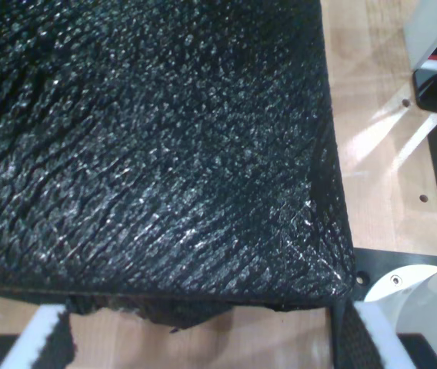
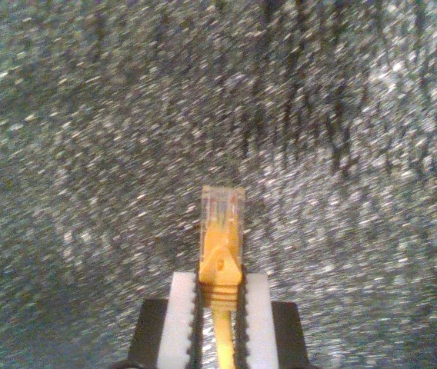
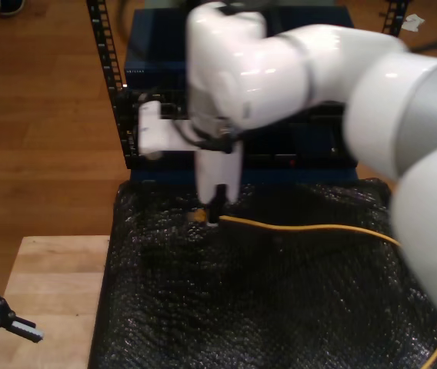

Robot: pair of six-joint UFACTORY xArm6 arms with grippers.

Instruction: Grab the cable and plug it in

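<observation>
Now my second gripper (image 2: 218,307) clamps cable (image 2: 220,257), my first gripper's (image 1: 203,338) fingers spread at mat (image 1: 149,154) edge.

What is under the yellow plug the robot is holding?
Under the yellow-orange cable's clear plastic plug, pinched in my second gripper, lies crinkly black plastic sheeting. It covers the wooden table, so what is underneath the sheeting there cannot be seen.

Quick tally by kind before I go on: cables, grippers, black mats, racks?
Yellow cable: 1
Grippers: 2, my second gripper and my first gripper
Black mat: 1
Equipment rack: 1
Total: 5
</observation>
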